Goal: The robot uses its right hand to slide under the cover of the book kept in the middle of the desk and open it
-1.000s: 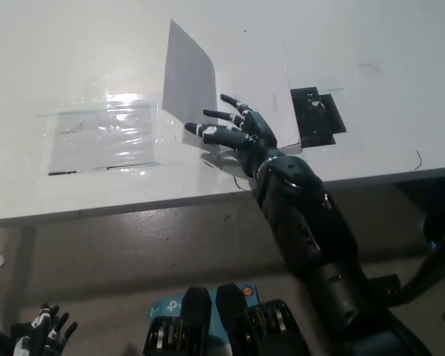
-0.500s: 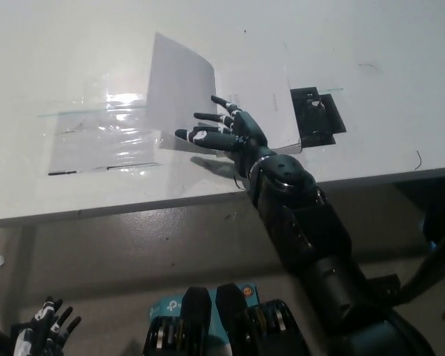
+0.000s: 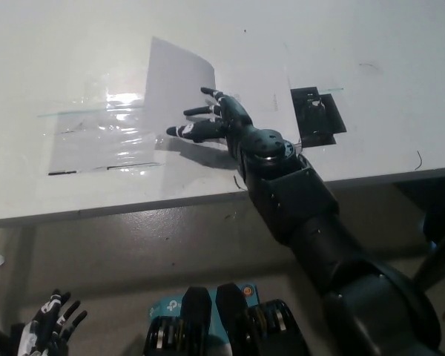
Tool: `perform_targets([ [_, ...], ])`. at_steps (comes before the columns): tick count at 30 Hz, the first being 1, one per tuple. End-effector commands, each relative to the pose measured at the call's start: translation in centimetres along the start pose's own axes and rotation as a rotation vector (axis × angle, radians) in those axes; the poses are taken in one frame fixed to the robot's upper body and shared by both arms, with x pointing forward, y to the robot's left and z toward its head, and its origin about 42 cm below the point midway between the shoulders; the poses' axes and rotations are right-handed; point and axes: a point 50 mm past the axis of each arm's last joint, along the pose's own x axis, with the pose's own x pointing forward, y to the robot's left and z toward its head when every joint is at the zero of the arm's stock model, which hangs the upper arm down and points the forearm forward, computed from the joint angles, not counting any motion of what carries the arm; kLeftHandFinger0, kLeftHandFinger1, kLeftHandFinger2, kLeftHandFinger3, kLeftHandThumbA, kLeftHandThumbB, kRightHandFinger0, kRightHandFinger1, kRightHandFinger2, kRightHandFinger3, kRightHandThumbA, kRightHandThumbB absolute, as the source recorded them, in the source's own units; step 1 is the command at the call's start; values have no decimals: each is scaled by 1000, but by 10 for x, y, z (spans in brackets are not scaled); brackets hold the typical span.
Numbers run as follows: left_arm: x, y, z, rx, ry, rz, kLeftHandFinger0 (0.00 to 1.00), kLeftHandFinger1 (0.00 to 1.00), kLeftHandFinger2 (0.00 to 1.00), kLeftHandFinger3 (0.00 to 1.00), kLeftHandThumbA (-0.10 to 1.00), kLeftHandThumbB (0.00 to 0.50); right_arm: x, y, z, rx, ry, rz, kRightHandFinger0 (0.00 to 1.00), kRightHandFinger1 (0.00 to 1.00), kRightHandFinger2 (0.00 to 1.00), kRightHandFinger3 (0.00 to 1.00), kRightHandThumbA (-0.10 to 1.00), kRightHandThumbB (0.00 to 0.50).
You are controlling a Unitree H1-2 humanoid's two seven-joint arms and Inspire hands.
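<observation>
the book (image 3: 245, 93) lies flat in the middle of the white desk (image 3: 74, 44), and its cover (image 3: 174, 78) stands lifted at a steep tilt out to the left of the book, hinged along the book's left edge. the right hand (image 3: 208, 122) sits at the near edge of the book with its fingers (image 3: 179, 131) spread and stretched out to the left, pushing against the underside of the raised cover; it grips nothing. so the slide under the cover looks done, and the opening swing is the step in hand, perhaps half through. just left of the book a shiny clear plastic sheet (image 3: 104, 133) lies taped flat, where the cover would land. right of the book lies a small black pad (image 3: 317, 115). next, the right hand likely needs to sweep further left, pushing the cover, already past upright, down so it lies open. the left hand (image 3: 48, 330) rests well below the book, off the desk, its fingers spread and empty.
</observation>
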Motion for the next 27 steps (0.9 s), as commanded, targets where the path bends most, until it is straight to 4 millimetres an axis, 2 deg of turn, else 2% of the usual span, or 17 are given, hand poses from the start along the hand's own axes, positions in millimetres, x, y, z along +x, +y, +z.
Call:
perform_targets([
  [1,3,-7,8,22,-24,-18,734,744,768,825,910,140,0,7,28,-50,-67,-3,497,554,599,941,1000,191],
  [4,3,-6,6,13,-17,-7,719,710,739,813,910,140,1,4,22,-57,-47,-14,408,522,618,953,1000,195],
  [6,4,-6,5,11,-17,-5,722,721,744,804,908,140,1,2,21,-55,-42,-16,405,514,617,961,1000,198],
  [9,4,-5,4,1,-11,0,713,729,755,812,896,139,1,-7,5,-38,1,-44,416,473,573,948,1000,197],
  [10,4,-5,4,0,-10,-2,710,727,755,816,898,138,1,-8,0,-32,14,-46,411,466,567,954,1000,177],
  [11,4,-5,4,-2,-12,-1,710,721,747,815,893,149,0,-11,-12,-25,33,-44,432,493,574,949,1000,170],
  [13,3,-3,3,-8,-13,4,710,712,734,810,887,149,0,-9,-16,-28,41,-39,444,504,575,943,1000,170],
  [15,2,-2,3,-11,-15,4,709,703,727,795,880,155,-2,-15,-30,-51,49,-24,425,493,640,978,1000,174],
  [16,2,-1,3,-9,-12,4,713,712,743,795,892,159,-2,-16,-30,-22,49,-25,416,498,644,977,1000,189],
  [18,1,0,0,-17,-11,8,722,725,755,795,884,152,-3,-18,-24,14,31,-13,442,548,668,998,1000,200],
  [19,0,1,0,-20,-9,9,729,729,757,809,886,146,-6,-21,-15,46,9,-8,445,545,669,993,1000,174],
  [20,-1,3,-2,-24,-7,15,730,730,757,812,887,147,-6,-20,-13,54,7,-2,448,546,670,992,1000,172],
  [21,-2,4,-3,-15,-10,9,734,730,756,809,899,153,-15,-29,5,171,-50,4,429,563,676,996,1000,138],
  [22,-3,5,-3,-12,-9,7,737,729,753,807,901,156,-18,-31,10,198,-61,8,439,576,687,993,1000,138],
  [24,-5,7,-5,-31,-4,16,743,720,733,783,887,156,-28,-40,26,319,-100,43,499,631,765,1000,1000,113],
  [26,-6,9,-6,-33,-5,15,749,737,753,800,892,150,-40,-52,45,460,-172,70,551,681,830,1000,1000,135],
  [27,-6,10,-7,-32,-7,6,759,747,772,821,907,144,-44,-58,50,488,-202,63,525,663,806,1000,1000,145],
])
